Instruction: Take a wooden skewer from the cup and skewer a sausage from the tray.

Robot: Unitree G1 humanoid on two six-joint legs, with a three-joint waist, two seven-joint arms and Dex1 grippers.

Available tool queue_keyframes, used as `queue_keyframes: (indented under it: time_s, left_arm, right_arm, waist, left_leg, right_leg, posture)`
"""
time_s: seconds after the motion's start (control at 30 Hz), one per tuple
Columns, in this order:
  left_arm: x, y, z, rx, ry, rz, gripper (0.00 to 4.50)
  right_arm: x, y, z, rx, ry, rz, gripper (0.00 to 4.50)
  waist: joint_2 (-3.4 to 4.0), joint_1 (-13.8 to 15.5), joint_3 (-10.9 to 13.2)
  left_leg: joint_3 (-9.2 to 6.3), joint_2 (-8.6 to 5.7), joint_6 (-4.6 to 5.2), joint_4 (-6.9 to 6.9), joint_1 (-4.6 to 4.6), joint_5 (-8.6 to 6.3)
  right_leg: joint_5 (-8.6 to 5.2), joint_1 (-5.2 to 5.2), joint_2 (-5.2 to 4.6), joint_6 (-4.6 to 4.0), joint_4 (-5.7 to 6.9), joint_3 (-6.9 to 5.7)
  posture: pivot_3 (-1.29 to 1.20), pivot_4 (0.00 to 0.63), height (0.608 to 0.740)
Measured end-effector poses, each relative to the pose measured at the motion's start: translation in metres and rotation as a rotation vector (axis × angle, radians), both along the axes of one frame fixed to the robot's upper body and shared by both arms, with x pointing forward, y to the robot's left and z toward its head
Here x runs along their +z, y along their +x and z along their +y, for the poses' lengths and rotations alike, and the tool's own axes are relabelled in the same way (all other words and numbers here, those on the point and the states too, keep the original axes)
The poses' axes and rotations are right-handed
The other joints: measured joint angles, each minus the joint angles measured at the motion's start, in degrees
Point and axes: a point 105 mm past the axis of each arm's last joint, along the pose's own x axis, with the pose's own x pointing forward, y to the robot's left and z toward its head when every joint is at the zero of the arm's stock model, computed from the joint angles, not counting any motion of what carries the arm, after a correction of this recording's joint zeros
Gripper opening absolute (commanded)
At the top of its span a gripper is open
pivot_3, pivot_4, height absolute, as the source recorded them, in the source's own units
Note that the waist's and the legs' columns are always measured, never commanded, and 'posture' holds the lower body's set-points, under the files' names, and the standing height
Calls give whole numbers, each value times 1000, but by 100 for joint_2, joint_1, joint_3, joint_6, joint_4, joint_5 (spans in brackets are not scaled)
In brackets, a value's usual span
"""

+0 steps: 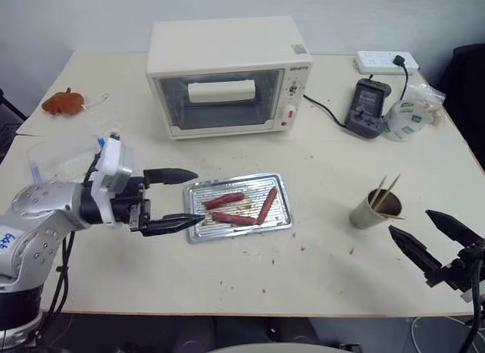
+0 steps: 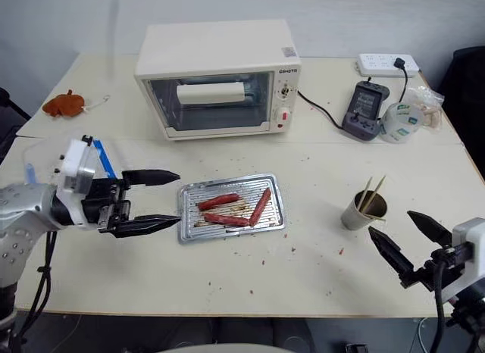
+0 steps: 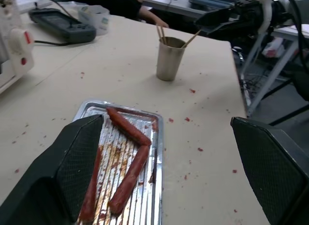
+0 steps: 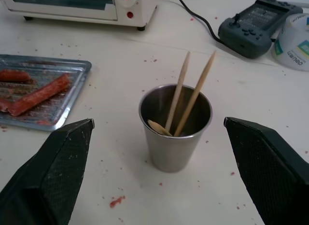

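The silver tray (image 1: pixel 282 180) lies in the middle of the table with three reddish-brown sausages (image 1: pixel 224 200) on its ridged floor. My left gripper (image 1: pixel 195 195) is open at the tray's left end, its two black fingers level and pointing at it. To the right stands the cup (image 4: pixel 175 138) with wooden skewers (image 4: pixel 195 97) leaning out of it. My right gripper (image 1: pixel 411 222) is open just in front and to the right of the cup, apart from it, with nothing between its fingers.
A cream toaster oven (image 1: pixel 227 76) stands behind the tray. At the back right are a power strip (image 1: pixel 386 61), a dark handheld device (image 1: pixel 367 107) and a clear labelled tub (image 1: pixel 405 118). A clear plastic box (image 1: pixel 61 156) sits at the left. Red crumbs dot the table.
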Motion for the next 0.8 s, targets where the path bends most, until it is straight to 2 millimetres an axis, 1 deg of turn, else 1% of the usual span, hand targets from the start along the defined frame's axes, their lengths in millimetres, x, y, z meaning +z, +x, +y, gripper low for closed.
queue_keyframes:
  time_s: [0.1, 0.27, 0.37, 0.43, 0.47, 0.5, 0.53, 0.57, 0.73, 0.8]
  left_arm:
    - [3, 3, -12, -58, -9, -13, 4469]
    - [-2, 11, -24, -108, -15, -10, 4469]
    - [-3, 11, -28, -123, -17, -17, 4500]
    - [-3, 11, -30, -129, -13, -21, 4500]
    - [-2, 11, -30, -129, -13, -24, 4500]
    - [-3, 11, -29, -129, -12, -25, 4500]
    - [-3, 11, -29, -130, -11, -25, 4500]
    - [-3, 11, -29, -130, -10, -26, 4500]
    - [-3, 12, -29, -126, -1, -29, 4500]
    - [-3, 12, -29, -125, -1, -30, 4500]
  right_arm:
    - [-2, 3, 9, 17, 26, 6, 4500]
    - [-13, 17, 17, 17, 42, 9, 4500]
    - [-20, 24, 14, -20, 60, 11, 3920]
    - [-20, 27, 13, -29, 68, 0, 3277]
    - [-20, 27, 13, -32, 65, -2, 2874]
    - [-20, 27, 12, -35, 60, -5, 2637]
    - [-20, 27, 12, -36, 58, -12, 2252]
    - [-20, 27, 12, -38, 56, -14, 1968]
    - [-23, 26, 11, -47, 67, -5, 1968]
    - [-23, 26, 11, -49, 70, -9, 1606]
  waist:
    - [-1, 7, 0]
    - [-2, 1, 1]
    - [-2, 10, 1]
    - [0, 9, 2]
    - [1, 9, 2]
    - [1, 9, 2]
    - [1, 8, 2]
    - [1, 8, 2]
    - [1, 8, 2]
    - [1, 6, 2]
  left_leg:
    - [-2, -3, 0, 5, -2, 0]
    - [1, -6, 1, 5, -4, 1]
    - [-5, -5, 1, 0, -6, 1]
    - [-5, -5, 1, -2, -10, 1]
    - [-5, -4, 1, -4, -10, 1]
    - [-6, -4, 1, -4, -10, 1]
    - [-6, -4, 1, -4, -10, 1]
    - [-6, -4, 1, -4, -10, 0]
    - [-6, -5, 1, 0, -10, 1]
    - [-5, -4, 1, 0, -10, 1]
  right_leg:
    - [-1, 0, -1, -2, -2, 1]
    - [1, -4, -2, 1, -3, 4]
    - [9, -10, 0, 17, -1, 2]
    - [16, -14, -1, 31, -1, 1]
    - [18, -14, 0, 36, -1, 1]
    - [18, -14, 0, 37, -1, 0]
    - [18, -14, 0, 37, -1, 0]
    - [18, -14, 0, 37, -1, 0]
    - [17, -14, -1, 35, -1, 0]
    - [17, -13, -1, 34, -1, 0]
  posture:
    - [0, 150, 740]
    - [0, 150, 740]
    - [0, 150, 740]
    - [0, 150, 740]
    - [0, 150, 740]
    - [0, 150, 740]
    - [0, 150, 740]
    - [0, 150, 740]
    - [0, 150, 740]
    - [0, 150, 740]
